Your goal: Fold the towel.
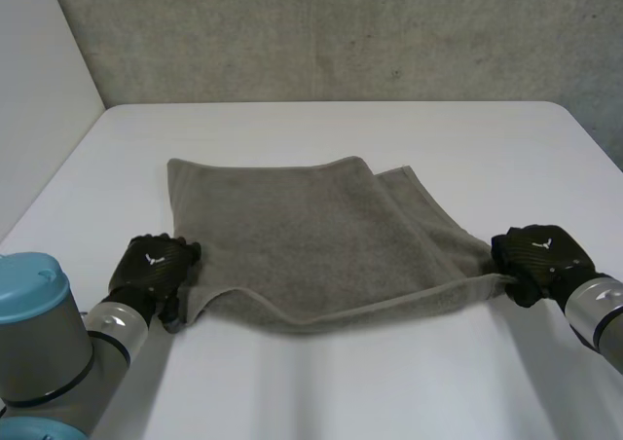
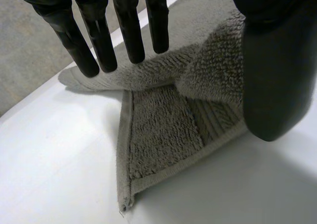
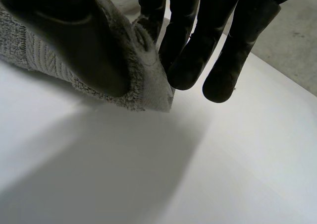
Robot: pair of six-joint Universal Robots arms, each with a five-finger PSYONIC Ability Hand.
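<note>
A grey towel (image 1: 311,236) lies on the white table (image 1: 321,391), its right part folded over so that a second layer shows along the far right edge. My left hand (image 1: 151,265) is at the towel's near left corner. In the left wrist view its fingers (image 2: 131,30) are straight in front of the towel (image 2: 163,130) and the thumb (image 2: 277,75) stands in front, apart from them. My right hand (image 1: 540,255) is at the near right corner. There the thumb (image 3: 84,40) pinches the towel's corner (image 3: 143,85) against the fingers (image 3: 193,50).
The table runs back to a grey concrete wall (image 1: 321,31), and a white panel (image 1: 39,90) stands along the left side. Bare tabletop lies in front of the towel and beyond it.
</note>
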